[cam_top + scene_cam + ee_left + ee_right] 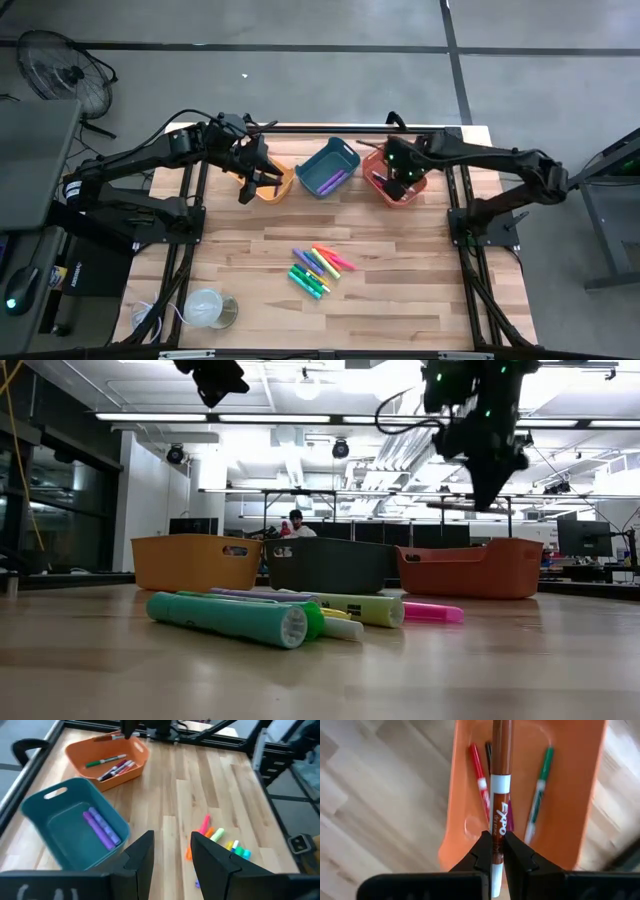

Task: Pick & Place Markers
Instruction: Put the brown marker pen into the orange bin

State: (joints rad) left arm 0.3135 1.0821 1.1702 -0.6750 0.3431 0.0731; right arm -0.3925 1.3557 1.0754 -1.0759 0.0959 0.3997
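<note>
Several bright markers lie in a loose heap on the wooden table, seen close up in the low view. At the far side stand a yellow-orange bin, a blue bin and a red-orange bin. My right gripper hangs over the red-orange bin, shut on a brown marker. A red marker and a green marker lie in that bin. My left gripper stands open and empty above the yellow-orange bin. My right gripper pinches the brown marker between its two fingers at the printed part of the barrel, below the white band. The fingers come from above, pointing steeply down. The marker is lifted clear above the red-orange bin's floor.
Two purple markers lie in the blue bin. A white round cup-like thing sits near the table's front left corner. Bare wood lies between the bins and the heap. A person is in the room beyond.
</note>
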